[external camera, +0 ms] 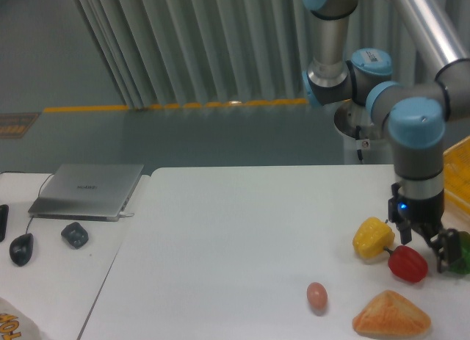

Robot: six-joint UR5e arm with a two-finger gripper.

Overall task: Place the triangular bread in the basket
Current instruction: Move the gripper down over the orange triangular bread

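**Hand over the peppers, bread lying free at the front edge**

The hand point(424, 246) points straight down from a vertical wrist, at the right side of the white tabletop point(242, 237). Its dark fingers point(443, 253) are spread apart and they hold nothing. A small blue light shows on the hand's body. The fingertips are above the red pepper point(407, 263), between the yellow pepper point(373, 237) on the left and the green pepper point(463, 253) on the right, which is partly hidden by one finger and cut by the picture edge. Whether a finger touches any pepper, I cannot tell.

Above the hand the grey forearm goes straight up to a blue-capped joint. From there, the arm point(418, 127) bends back to more joints near its base behind the tabletop, and a long silver link goes up to the left.

The triangular bread point(391, 316) lies on the tabletop near the front edge, below the red pepper and apart from the hand. It is golden-orange with a browner edge. To its left, a little apart, lies a small pinkish egg point(316, 294).

Of the basket point(457, 180) only a yellow corner shows at the right border, behind the hand and well apart from the bread.

On the lower side surface at the far left are a closed grey laptop point(88, 189), a black mouse point(21, 248) and a small dark object point(75, 234).
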